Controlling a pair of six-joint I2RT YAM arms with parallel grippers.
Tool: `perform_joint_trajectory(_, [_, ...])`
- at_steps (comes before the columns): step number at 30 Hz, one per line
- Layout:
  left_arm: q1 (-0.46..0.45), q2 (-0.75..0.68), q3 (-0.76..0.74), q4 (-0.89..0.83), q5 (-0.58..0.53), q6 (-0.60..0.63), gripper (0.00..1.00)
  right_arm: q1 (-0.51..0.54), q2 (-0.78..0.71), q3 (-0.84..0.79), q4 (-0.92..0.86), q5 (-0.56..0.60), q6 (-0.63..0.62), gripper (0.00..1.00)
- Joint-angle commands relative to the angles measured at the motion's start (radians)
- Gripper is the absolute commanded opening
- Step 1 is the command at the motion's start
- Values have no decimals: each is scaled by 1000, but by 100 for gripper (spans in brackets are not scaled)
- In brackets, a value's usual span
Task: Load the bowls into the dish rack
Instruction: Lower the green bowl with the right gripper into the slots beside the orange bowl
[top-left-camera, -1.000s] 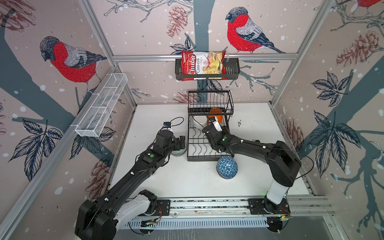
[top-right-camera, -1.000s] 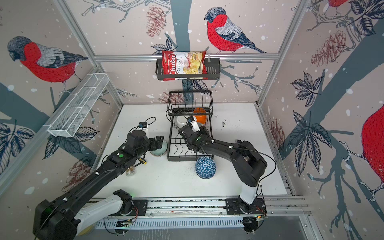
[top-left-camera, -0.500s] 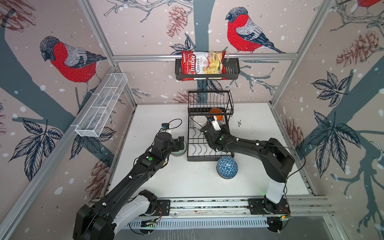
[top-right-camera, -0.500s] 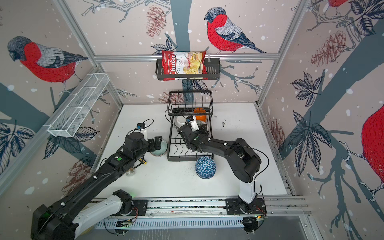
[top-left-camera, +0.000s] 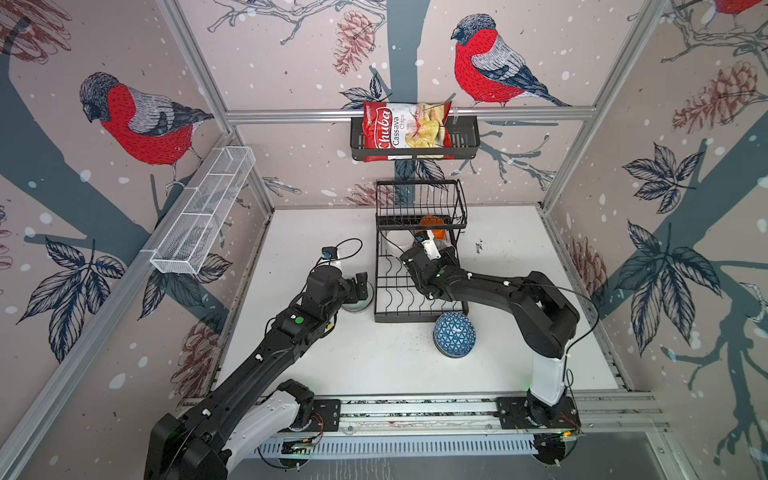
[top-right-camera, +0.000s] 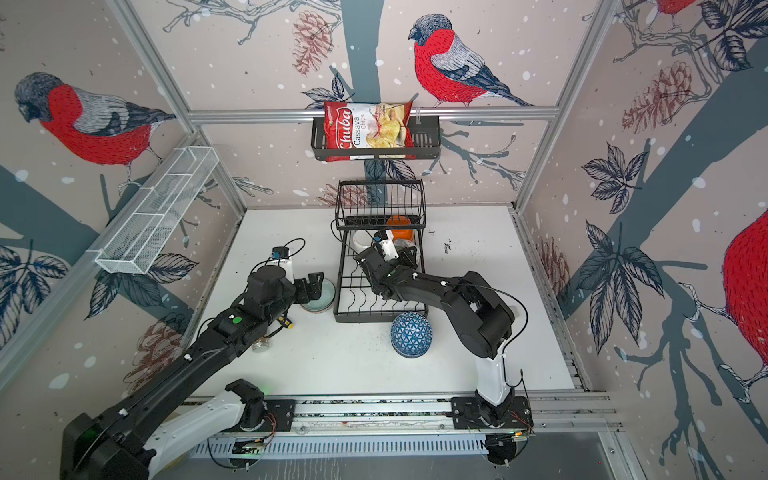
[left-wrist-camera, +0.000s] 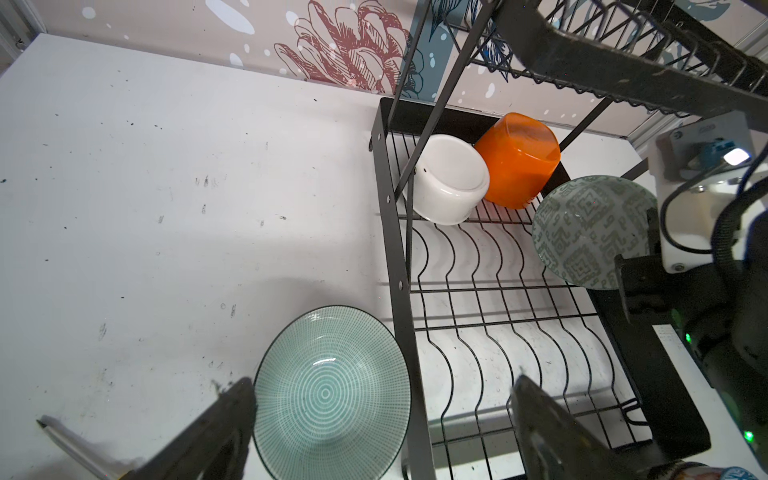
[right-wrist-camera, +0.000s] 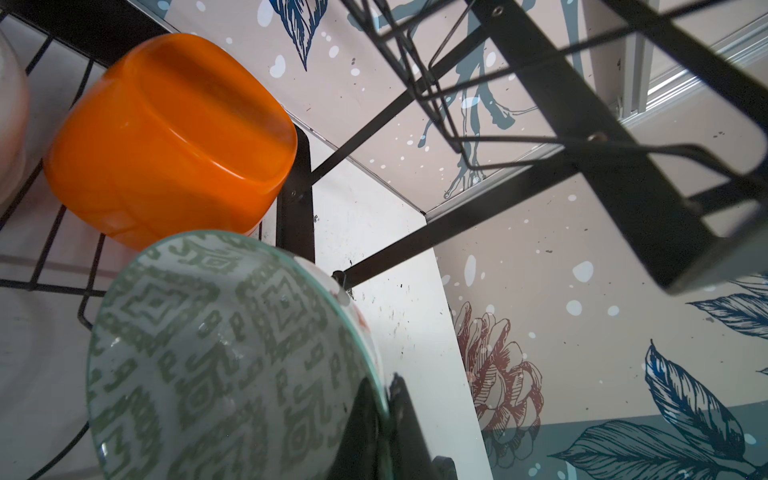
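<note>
My right gripper (right-wrist-camera: 386, 399) is clamped on the rim of a pale ceramic bowl with a green geometric pattern (right-wrist-camera: 216, 353). It holds the bowl on edge over the lower tier of the large black wire dish rack (top-left-camera: 419, 319), toward the rack's right side. I cannot tell whether the bowl's lower edge touches the curved wire dividers.

Just behind it, under the raised basket tier, a plain white bowl (left-wrist-camera: 451, 178) and an orange rounded-square plastic bowl (left-wrist-camera: 517, 162) lie tipped on their sides. They are side by side with a small gap between them, at the back of the rack.

My left gripper (left-wrist-camera: 380, 384) has its jaws spread wide and grips nothing. It hovers over a teal ceramic bowl with fine concentric lines (left-wrist-camera: 328, 395), which sits upright on the white tabletop (top-left-camera: 374, 365), just beside the rack's left rail. In the left wrist view one finger is outside the bowl's left rim and the other is over the rack wires.

In both top views a blue ceramic bowl with a white triangle pattern (top-left-camera: 454, 334) rests upright on the table. It is just in front of the rack's front right corner, below my right arm.
</note>
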Motion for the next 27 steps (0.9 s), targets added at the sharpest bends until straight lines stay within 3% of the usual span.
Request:
perform_joint_trajectory(1, [1, -6, -2, 25, -16, 10, 95, -3, 16, 18, 42, 55, 0, 0])
perform_joint_trajectory(27, [1, -30, -9, 13, -34, 20, 95, -19, 141, 57, 117, 109, -76, 0])
